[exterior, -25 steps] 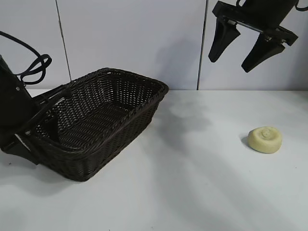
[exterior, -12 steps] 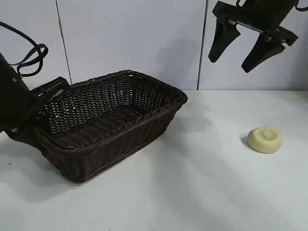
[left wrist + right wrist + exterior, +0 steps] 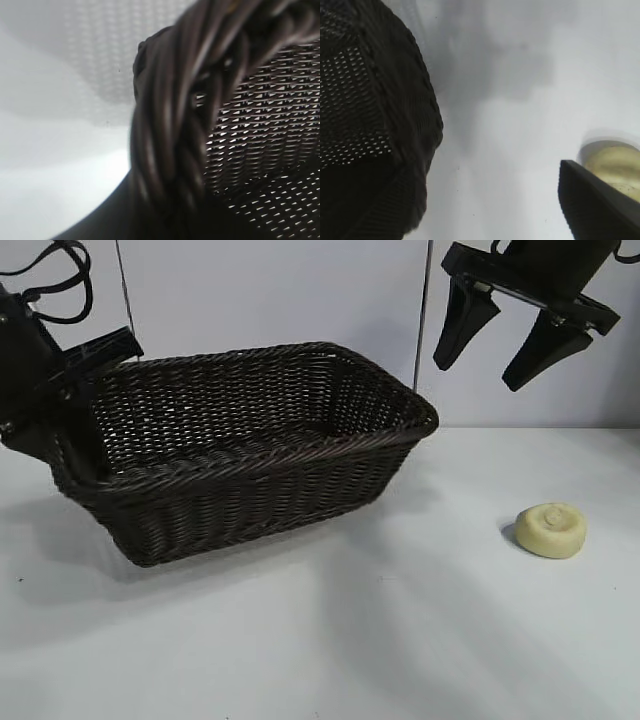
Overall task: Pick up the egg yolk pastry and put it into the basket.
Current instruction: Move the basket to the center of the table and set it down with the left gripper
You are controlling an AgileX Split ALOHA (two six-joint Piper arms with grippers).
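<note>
L gripper [image 3: 75, 435] clamps basket [image 3: 260, 465] rim at its left end, basket by table [image 3: 350, 640] left edge. R gripper [image 3: 510, 335] hangs spread wide, empty, above egg yolk pastry [image 3: 550, 530] near table's right edge.

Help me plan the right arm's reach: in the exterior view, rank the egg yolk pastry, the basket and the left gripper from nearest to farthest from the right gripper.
From the right gripper:
1. Egg yolk pastry, on the table below it.
2. Basket, centre-left, tilted.
3. Left gripper, far left, clamped on the basket's rim.
</note>
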